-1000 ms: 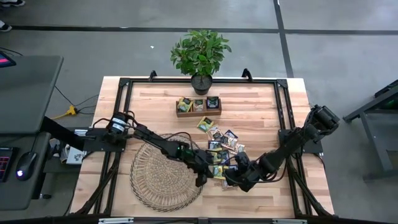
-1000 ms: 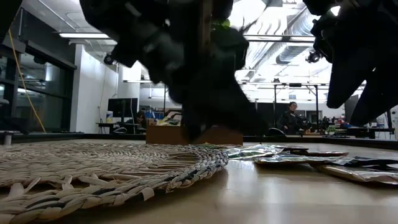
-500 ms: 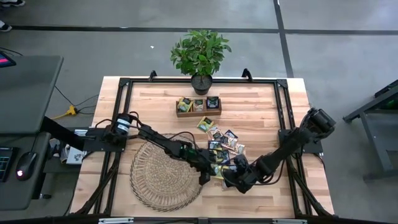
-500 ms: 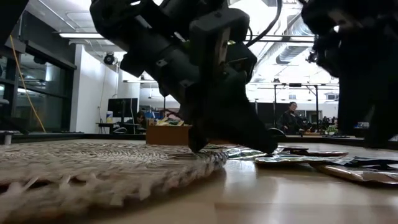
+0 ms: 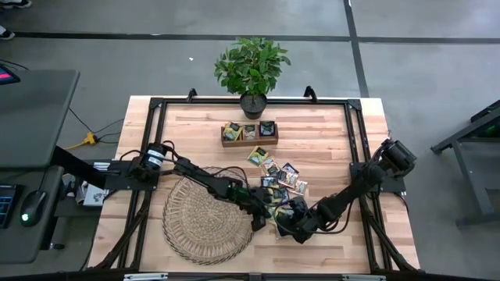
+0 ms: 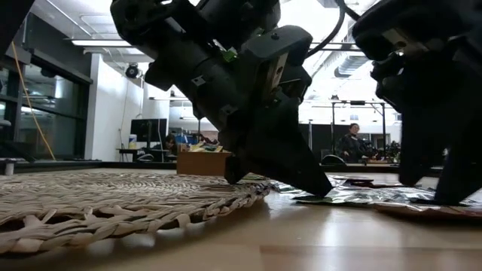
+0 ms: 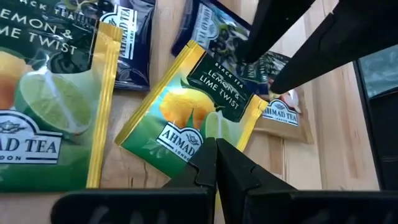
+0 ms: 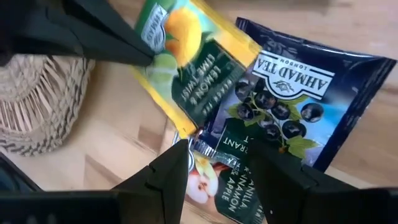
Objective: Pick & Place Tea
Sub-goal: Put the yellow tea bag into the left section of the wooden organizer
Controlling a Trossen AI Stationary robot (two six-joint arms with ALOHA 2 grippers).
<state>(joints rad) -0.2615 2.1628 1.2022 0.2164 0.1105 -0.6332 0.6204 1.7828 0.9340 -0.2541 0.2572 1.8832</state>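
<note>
Looking straight down, both arms meet at the loose scatter of tea sachets (image 5: 275, 178) just beside the round wicker mat (image 5: 205, 220); the left gripper (image 5: 258, 219) sits at the mat's edge, the right gripper (image 5: 286, 222) close by, while the wooden tray (image 5: 249, 133) by the potted plant (image 5: 251, 65) already holds a few sachets, presumably their destination. From table height, the left gripper's fingertips (image 6: 315, 184) touch down by flat sachets (image 6: 354, 197). The left wrist view shows its fingers (image 7: 214, 163) pressed shut on the corner of a lemon-lime sachet (image 7: 189, 118), probably pinning or lifting it. The right wrist view shows parted fingers (image 8: 174, 171) straddling an overlapping sachet's edge (image 8: 214, 167) beside a navy sachet (image 8: 298, 112); whether they grip is unclear.
</note>
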